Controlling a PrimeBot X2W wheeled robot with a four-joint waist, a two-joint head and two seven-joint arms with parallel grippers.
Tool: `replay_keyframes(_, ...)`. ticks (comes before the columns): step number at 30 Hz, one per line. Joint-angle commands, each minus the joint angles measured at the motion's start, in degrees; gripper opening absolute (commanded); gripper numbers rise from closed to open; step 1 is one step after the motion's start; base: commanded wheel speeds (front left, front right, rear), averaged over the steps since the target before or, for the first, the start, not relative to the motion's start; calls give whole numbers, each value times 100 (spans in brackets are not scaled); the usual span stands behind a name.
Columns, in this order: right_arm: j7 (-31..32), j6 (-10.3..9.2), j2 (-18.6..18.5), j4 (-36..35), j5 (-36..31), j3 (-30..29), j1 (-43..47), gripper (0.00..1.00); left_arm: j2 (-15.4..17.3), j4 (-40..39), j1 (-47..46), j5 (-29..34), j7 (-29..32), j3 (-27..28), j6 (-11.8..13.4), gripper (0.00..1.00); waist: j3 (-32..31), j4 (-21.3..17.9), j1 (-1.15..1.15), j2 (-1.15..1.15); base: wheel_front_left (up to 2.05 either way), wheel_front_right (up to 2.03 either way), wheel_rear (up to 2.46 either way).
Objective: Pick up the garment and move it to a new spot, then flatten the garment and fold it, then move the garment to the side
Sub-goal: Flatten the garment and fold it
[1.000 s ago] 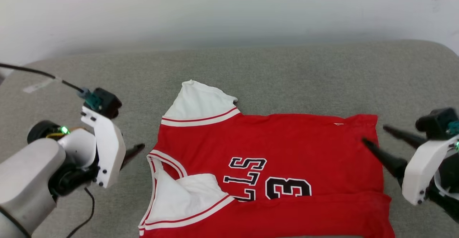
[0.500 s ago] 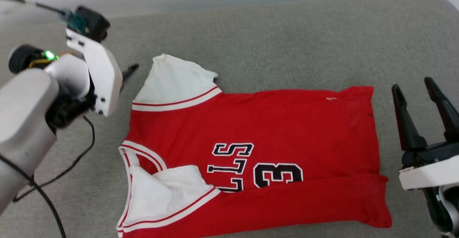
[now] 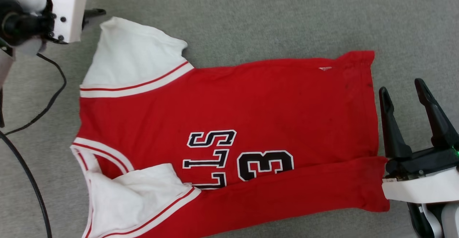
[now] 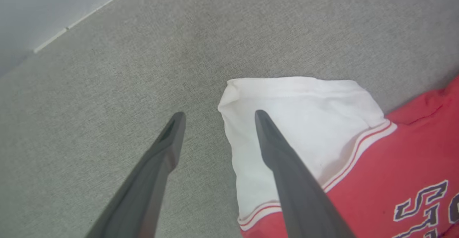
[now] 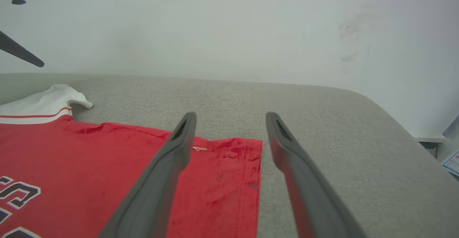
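Firstly, head view. The jersey [image 3: 229,116] lies flat on a grey fabric surface [image 3: 258,12], neck toward the robot's left and hem [image 3: 362,98] toward its right, so the black lettering and the number read sideways. Its near long edge is folded up over the front and covers part of the lettering. One white sleeve [image 3: 132,58] is spread out at the far left corner; the other sleeve [image 3: 132,195] is tucked in over the chest at the near left. The right gripper [image 3: 401,86] sits just beside the hem, clear of the cloth, fingers spread wide and holding nothing. The left gripper [image 3: 92,14] is at the top left, one dark fingertip showing just beside the corner of the spread sleeve. A black cable [image 3: 53,98] trails across the grey fabric to the left of the jersey.

Left wrist view. Both fingers stand wide apart with nothing between them. One is over bare grey fabric, the other crosses the edge of the white sleeve (whether it touches the cloth is hard to tell from this angle).

Right wrist view. Fingers are spread wide and empty. One is over the red hem corner, the other over grey fabric beyond it. A pale wall [image 5: 229,26] rises behind the surface.
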Motion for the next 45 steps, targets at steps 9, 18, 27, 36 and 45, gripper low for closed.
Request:
replay_keyframes(9, -128, -2, 46, 156, -9, 237, -373, 100, -35, 205, -436, 82, 995, -329, -1, 100, 751, -435, -1, 0, 0, 0, 0)
replay_keyframes(18, -116, -2, -79, 391, 1, 208, -614, 100, 100, 178, -184, 252, 1152, -727, -109, 0, 646, -410, -1, 0, 0, 0, 0)
replay_keyframes(27, 538, -3, -936, 354, -222, 49, -1398, 100, 14, -125, -165, 293, 548, -743, -168, 0, 37, -78, -1, 0, 0, 0, 0)
replay_keyframes(36, 2843, -3, -2536, 747, 1075, 1182, -2737, 100, 90, -821, -2, 239, 210, -882, -184, 0, -213, 299, -1, 0, 0, 0, 0)
replay_keyframes(45, 5350, -3, -3754, 1281, 2841, 2804, -3906, 100, 68, -1210, 125, 194, 32, -926, -187, 0, -131, 561, -1, 0, 0, 0, 0)
